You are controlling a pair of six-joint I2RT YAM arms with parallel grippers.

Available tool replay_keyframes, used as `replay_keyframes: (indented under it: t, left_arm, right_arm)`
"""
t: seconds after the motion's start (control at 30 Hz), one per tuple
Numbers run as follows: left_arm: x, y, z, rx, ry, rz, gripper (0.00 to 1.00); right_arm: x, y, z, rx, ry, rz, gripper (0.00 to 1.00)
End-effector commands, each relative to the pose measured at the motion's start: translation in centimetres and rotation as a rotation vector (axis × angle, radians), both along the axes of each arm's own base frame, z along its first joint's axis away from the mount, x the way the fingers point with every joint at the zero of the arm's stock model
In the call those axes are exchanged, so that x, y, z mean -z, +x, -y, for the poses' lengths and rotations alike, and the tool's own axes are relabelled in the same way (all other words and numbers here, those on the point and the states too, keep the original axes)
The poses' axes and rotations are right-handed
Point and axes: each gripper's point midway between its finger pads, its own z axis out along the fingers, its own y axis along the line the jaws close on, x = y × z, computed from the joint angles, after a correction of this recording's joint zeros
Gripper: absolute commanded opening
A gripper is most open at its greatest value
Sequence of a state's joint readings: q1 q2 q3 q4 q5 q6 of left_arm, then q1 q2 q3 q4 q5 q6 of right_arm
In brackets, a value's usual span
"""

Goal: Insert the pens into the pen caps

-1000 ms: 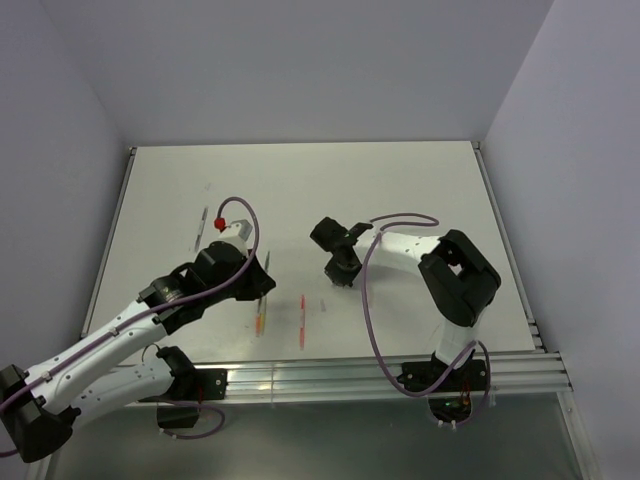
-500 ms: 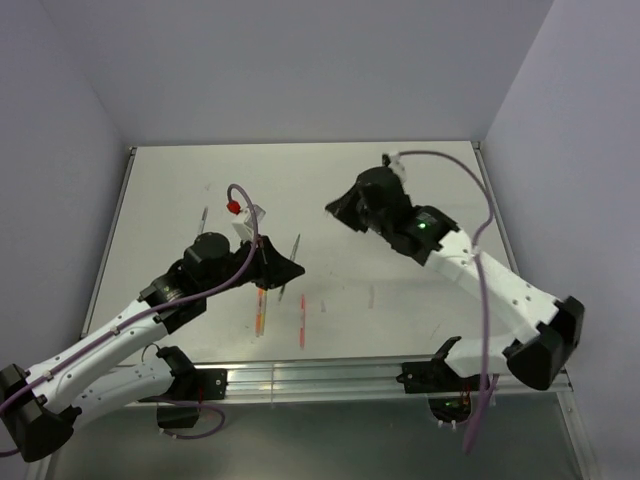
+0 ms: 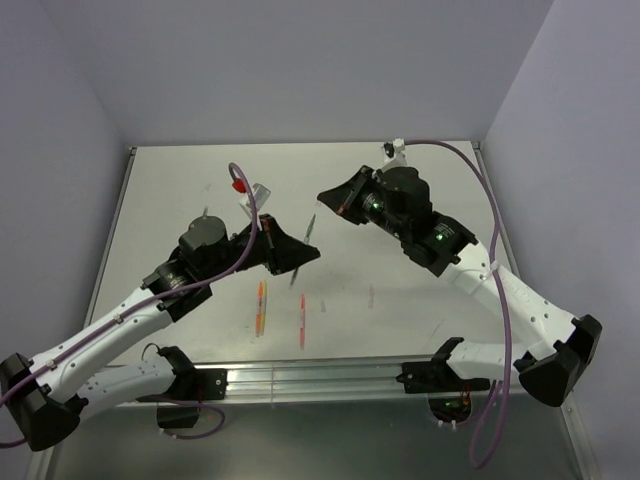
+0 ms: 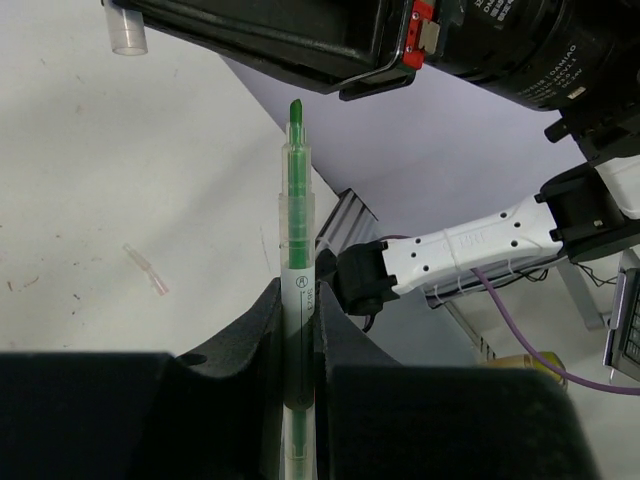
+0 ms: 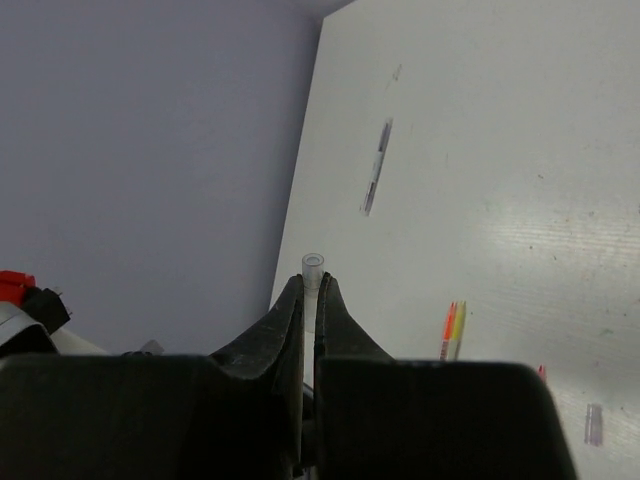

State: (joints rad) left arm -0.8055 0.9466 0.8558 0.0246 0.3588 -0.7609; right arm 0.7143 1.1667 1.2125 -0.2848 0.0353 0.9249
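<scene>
Left gripper's (image 3: 305, 251) green pen (image 4: 296, 200) risen toward right gripper's (image 3: 323, 195) cap (image 5: 313, 263), midair

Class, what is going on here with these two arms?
The left end effector grips a thin green pen, tip bare, above the white table. The right end effector pinches a small clear plastic cap, facing it. Pen and cap are apart, not yet joined. An orange-yellow pen and a red pen lie on the table.

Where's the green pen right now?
Top view, centre: the thin green pen is clamped in the left gripper, tip near the right gripper and its clear plastic cap.
</scene>
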Motion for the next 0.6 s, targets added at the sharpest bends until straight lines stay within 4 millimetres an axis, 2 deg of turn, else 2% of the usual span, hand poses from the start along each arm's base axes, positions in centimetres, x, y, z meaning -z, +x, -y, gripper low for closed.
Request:
replay_keyframes:
  t: [0.0, 0.17, 0.57]
  left_arm:
    - [-2.4, -0.2, 0.6, 0.043, -0.054, 0.040, 0.00]
    - [-1.5, -0.1, 0.9, 0.043, -0.055, -0.001, 0.00]
    - [-1.2, 0.2, 0.9, 0.032, -0.044, -0.004, 0.00]
  right_arm:
    - [-3.7, -1.2, -0.3, -0.047, 0.063, 0.116, 0.00]
    - [-4.1, -1.8, 0.2, -0.045, 0.069, 0.135, 0.00]
    - [-3.9, -3.2, 0.2, -0.064, 0.062, 0.148, 0.00]
